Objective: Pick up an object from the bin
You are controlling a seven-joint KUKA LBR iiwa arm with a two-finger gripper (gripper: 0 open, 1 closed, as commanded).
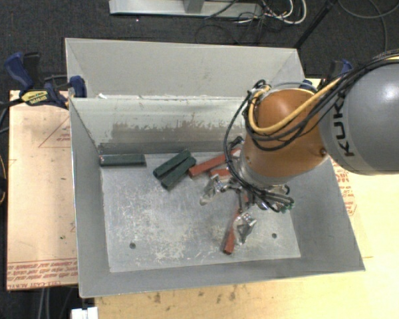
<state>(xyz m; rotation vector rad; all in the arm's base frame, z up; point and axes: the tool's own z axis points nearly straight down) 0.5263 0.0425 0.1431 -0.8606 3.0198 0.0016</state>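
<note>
My gripper (229, 208) hangs low over the right middle of the bin, below the orange cover. It is open: one metal fingertip (211, 190) points left and the other fingertip (245, 226) points toward the front. A short red-brown stick (229, 242) lies on the floor right at the front fingertip, and I cannot tell whether they touch. Just behind the left fingertip lies a longer red-brown bar (205, 167), partly hidden by the cover. I see nothing between the fingers.
A dark green block (174, 168) lies left of the red-brown bar. A flat dark green bar (122, 159) rests against the back wall at the left. The arm and its cables cover the bin's right side.
</note>
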